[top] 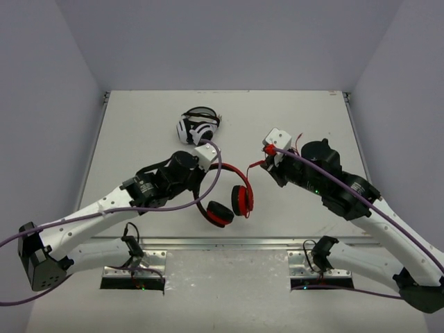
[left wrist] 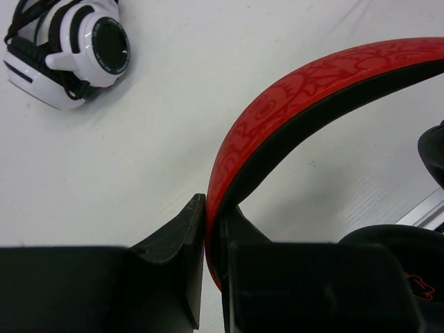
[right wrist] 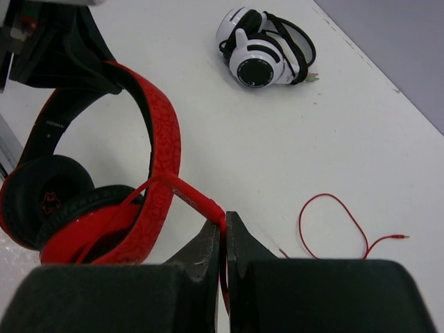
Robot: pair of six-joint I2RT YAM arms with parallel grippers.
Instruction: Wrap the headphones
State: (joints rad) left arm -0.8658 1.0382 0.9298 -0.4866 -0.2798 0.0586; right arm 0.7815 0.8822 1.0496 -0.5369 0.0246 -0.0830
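Left tool (left wrist: 206, 208) pinches the band of the headphones (top: 243, 200) held above the bench (top: 139, 125); right tool (right wrist: 222, 223) pinches their cable (right wrist: 194, 199). Best to hold the band steady and loop the cable snugly, without slack.

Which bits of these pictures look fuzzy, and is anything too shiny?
Left wrist view: the left claw sits too near the lens and blurs, while the red headband looks sharp. Right wrist view: the right claw is soft too, the cable crisp. Top view: even, soft light, no harsh glare.
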